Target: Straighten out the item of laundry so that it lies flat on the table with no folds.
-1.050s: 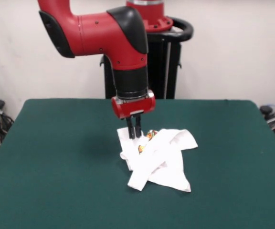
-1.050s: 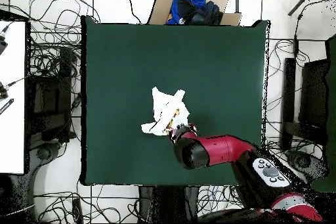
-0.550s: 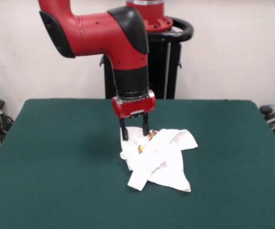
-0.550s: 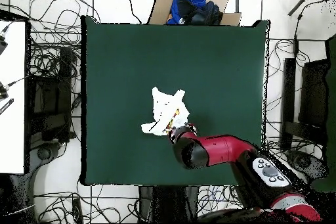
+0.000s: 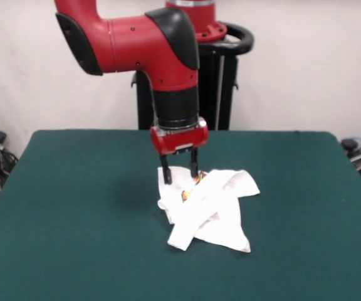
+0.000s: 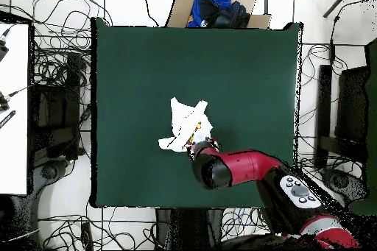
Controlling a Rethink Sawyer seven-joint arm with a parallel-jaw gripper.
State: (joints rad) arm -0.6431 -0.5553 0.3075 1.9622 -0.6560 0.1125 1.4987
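Note:
The item of laundry [image 5: 213,210] is a small white shirt lying crumpled and folded over itself near the middle of the dark green table [image 5: 74,213]; a bit of coloured print shows at its far edge. In the overhead view the item of laundry [image 6: 185,124] sits just beyond the arm's wrist. My gripper [image 5: 180,174] is open, its two black fingers straddling the shirt's far left corner, tips at or just above the cloth. Nothing is held.
A cardboard box with blue and dark clothes [image 6: 216,9] sits past the table's far edge in the overhead view. Cables lie on the floor around the table. A white desk [image 6: 13,108] stands to the left.
The gripper's fingers were together a second ago and have since spread open over the shirt's far corner. The arm has shifted slightly right. The shirt lies as before.

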